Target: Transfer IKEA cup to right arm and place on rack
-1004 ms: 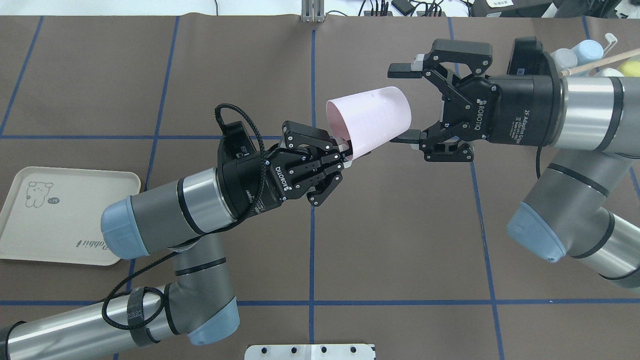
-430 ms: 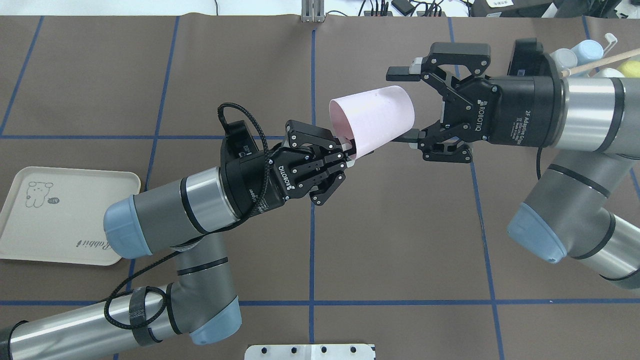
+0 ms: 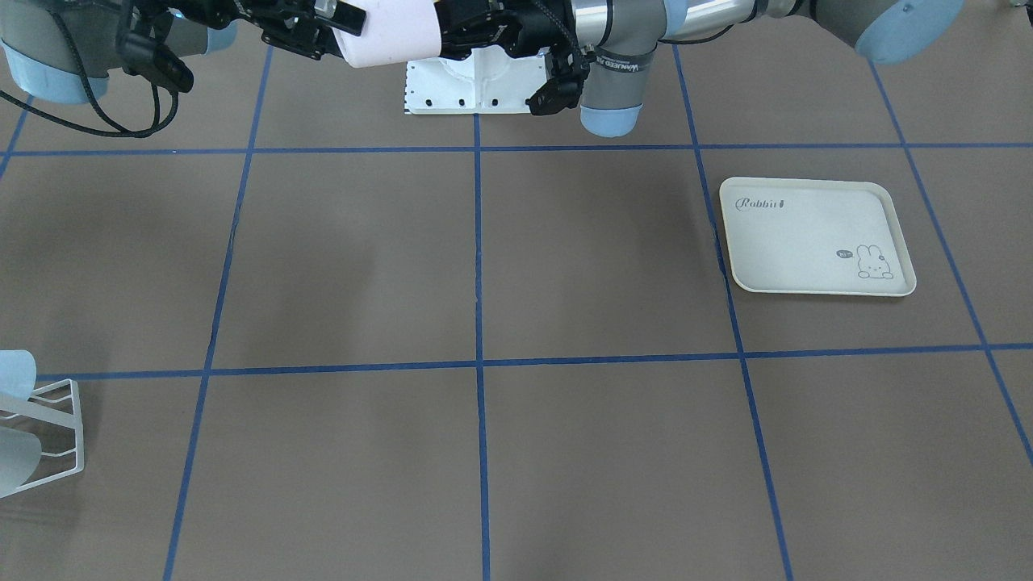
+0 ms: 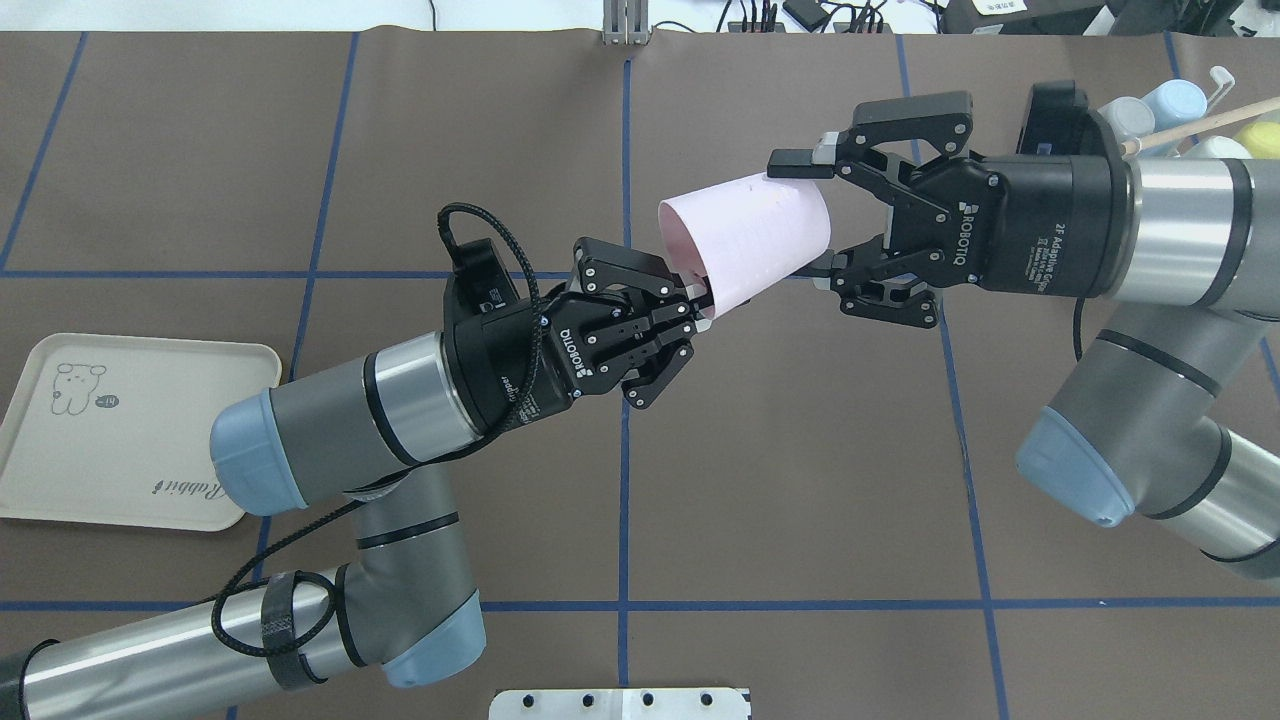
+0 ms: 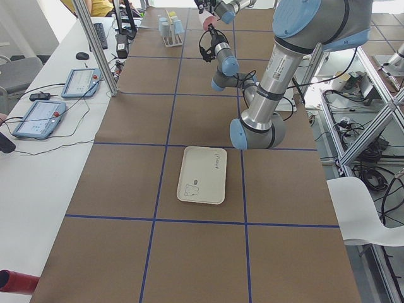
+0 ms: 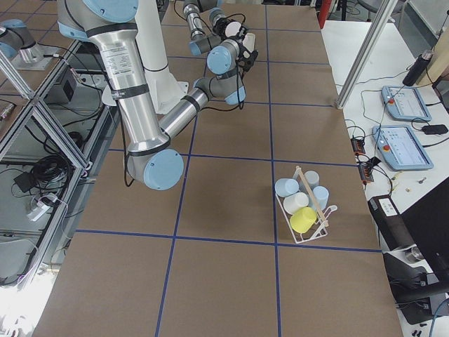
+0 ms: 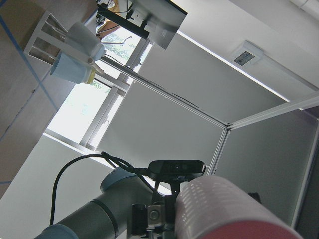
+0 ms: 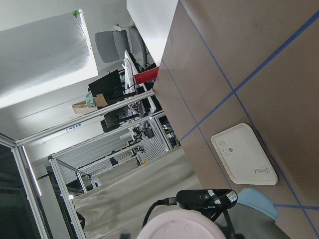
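The pink IKEA cup (image 4: 745, 235) hangs on its side in the air over the middle of the table. My left gripper (image 4: 700, 298) is shut on its rim, one finger inside the mouth. From the right, the right arm's gripper (image 4: 803, 218) is closing around the cup's base end, its upper finger (image 4: 795, 160) and lower finger (image 4: 818, 277) not yet pressed against opposite sides. The front-facing view shows the cup (image 3: 395, 32) between both grippers at the top edge. The white wire rack (image 6: 305, 210) stands at the table's far right end and holds several cups.
A cream rabbit-print tray (image 4: 130, 430) lies flat at the table's left, beside my left arm's elbow. The rack (image 4: 1190, 110) shows behind the right wrist, at the back right. A white mounting plate (image 4: 620, 703) sits at the near edge.
The right gripper's fingers have partly closed around the cup's base, not gripping it yet, and the gripper has barely moved. The left gripper keeps its hold on the rim and has barely moved.
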`<state>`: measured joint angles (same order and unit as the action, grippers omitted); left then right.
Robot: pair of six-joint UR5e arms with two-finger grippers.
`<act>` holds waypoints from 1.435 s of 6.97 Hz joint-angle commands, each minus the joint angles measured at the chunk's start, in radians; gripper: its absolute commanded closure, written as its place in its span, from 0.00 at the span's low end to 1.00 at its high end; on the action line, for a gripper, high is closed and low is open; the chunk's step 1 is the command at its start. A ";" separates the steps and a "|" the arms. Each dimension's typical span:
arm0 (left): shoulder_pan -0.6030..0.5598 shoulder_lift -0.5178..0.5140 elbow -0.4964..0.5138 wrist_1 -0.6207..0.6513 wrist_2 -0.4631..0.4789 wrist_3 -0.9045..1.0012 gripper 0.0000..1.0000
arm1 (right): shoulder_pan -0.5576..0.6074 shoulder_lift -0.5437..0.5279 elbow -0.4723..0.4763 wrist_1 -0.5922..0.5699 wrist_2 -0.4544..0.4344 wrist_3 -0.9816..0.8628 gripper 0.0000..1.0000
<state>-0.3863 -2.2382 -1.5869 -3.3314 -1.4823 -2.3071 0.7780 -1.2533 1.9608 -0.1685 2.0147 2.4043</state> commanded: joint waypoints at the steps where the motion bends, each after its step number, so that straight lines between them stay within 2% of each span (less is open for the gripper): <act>1: 0.000 0.000 0.001 0.003 -0.001 0.006 0.51 | 0.000 -0.005 0.000 0.007 -0.001 0.001 1.00; 2: 0.000 0.000 -0.001 0.003 -0.003 0.011 0.44 | 0.000 -0.005 0.000 0.007 -0.001 0.003 1.00; 5: -0.003 0.000 -0.004 0.003 -0.003 0.012 0.42 | 0.000 -0.011 0.003 0.009 0.001 0.003 1.00; 7: -0.006 0.008 -0.002 0.003 -0.003 0.018 0.42 | 0.006 -0.069 -0.002 0.105 -0.004 0.004 1.00; 9: -0.011 0.014 -0.004 0.009 -0.009 0.018 0.39 | 0.100 -0.127 -0.017 0.093 0.004 -0.028 1.00; 10: -0.013 0.015 -0.004 0.010 -0.007 0.020 0.38 | 0.177 -0.136 -0.061 0.089 0.009 -0.093 1.00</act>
<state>-0.3965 -2.2253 -1.5905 -3.3231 -1.4893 -2.2884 0.8745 -1.3671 1.9370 -0.0731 2.0171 2.3681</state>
